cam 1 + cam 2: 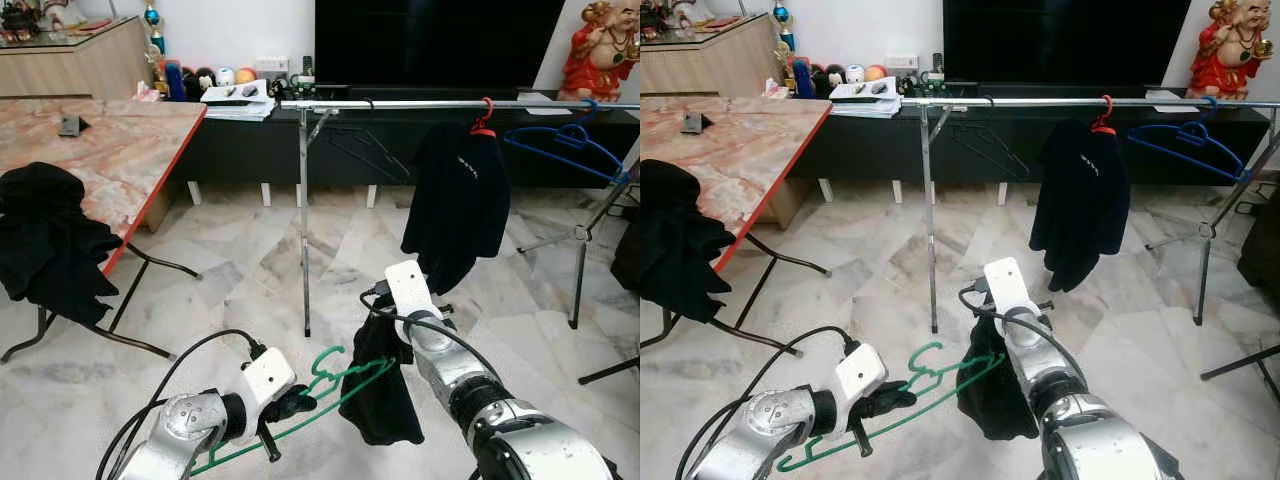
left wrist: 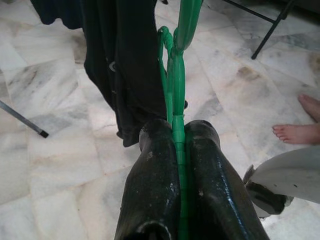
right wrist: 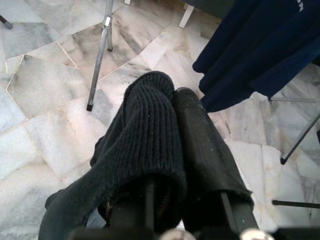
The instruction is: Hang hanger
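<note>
1. Left wrist view is showing the left gripper (image 2: 177,145) pinching the green hanger (image 2: 176,75) between its two pressed-together fingers; the hanger's lower part is hiding between them.
2. The right gripper (image 3: 172,107) is holding a black garment (image 3: 135,150), whose ribbed cloth is wrapping one finger and covering its tip, so the jaws look nearly together on the fabric.
3. In the left eye view, the hanger is sitting low above the marble floor (image 1: 230,290), its far end disappearing into the garment.
4. The metal rail (image 1: 420,104) is carrying a black shirt on a red hanger (image 1: 484,118) and a blue hanger (image 1: 565,145) near the rail's right end.
5. Black cloth (image 1: 45,240) is draping over the table's (image 1: 110,150) front edge.
</note>
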### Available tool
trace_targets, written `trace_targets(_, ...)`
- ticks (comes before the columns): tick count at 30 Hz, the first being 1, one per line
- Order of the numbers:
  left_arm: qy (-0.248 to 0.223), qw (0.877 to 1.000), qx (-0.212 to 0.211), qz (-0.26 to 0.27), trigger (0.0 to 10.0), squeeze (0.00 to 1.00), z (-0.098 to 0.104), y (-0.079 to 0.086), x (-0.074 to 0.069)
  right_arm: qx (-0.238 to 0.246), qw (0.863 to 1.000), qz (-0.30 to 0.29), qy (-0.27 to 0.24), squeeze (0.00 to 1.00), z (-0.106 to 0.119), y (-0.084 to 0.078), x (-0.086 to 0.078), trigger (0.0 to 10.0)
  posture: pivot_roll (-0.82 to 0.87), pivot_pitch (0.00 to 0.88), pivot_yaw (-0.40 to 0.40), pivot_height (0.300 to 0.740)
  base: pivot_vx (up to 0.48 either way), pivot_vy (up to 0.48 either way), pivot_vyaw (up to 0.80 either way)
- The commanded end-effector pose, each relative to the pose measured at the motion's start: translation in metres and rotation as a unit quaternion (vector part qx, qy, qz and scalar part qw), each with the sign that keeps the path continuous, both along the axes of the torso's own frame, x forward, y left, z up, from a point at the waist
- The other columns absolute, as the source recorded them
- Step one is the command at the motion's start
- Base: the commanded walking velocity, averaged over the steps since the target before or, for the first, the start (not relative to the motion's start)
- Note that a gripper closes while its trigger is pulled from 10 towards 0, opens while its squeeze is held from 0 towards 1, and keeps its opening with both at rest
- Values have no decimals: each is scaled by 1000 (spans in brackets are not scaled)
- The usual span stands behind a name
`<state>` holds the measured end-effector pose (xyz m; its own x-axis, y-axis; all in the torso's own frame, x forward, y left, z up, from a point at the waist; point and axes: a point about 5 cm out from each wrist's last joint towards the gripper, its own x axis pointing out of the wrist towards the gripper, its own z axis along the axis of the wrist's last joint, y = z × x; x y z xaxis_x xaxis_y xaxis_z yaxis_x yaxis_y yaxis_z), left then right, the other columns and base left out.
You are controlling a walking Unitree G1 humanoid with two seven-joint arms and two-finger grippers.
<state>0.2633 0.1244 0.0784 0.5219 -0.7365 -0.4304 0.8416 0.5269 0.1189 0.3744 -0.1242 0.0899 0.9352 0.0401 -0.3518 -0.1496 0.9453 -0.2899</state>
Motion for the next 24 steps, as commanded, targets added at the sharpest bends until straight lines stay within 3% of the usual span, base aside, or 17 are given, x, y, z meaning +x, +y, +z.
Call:
trace_targets(1, -9, 1000, 6, 10, 10000, 0, 0, 1, 2, -2, 1000, 0, -13, 0, 10, 1, 6, 10000, 94, 0, -53, 740, 0, 0, 0)
trace_targets(24, -63, 994, -22, 84, 10000, 0, 10, 0, 21, 7, 1000, 8, -5, 0, 7, 8, 3, 10000, 92, 0, -60, 740, 0, 0, 0)
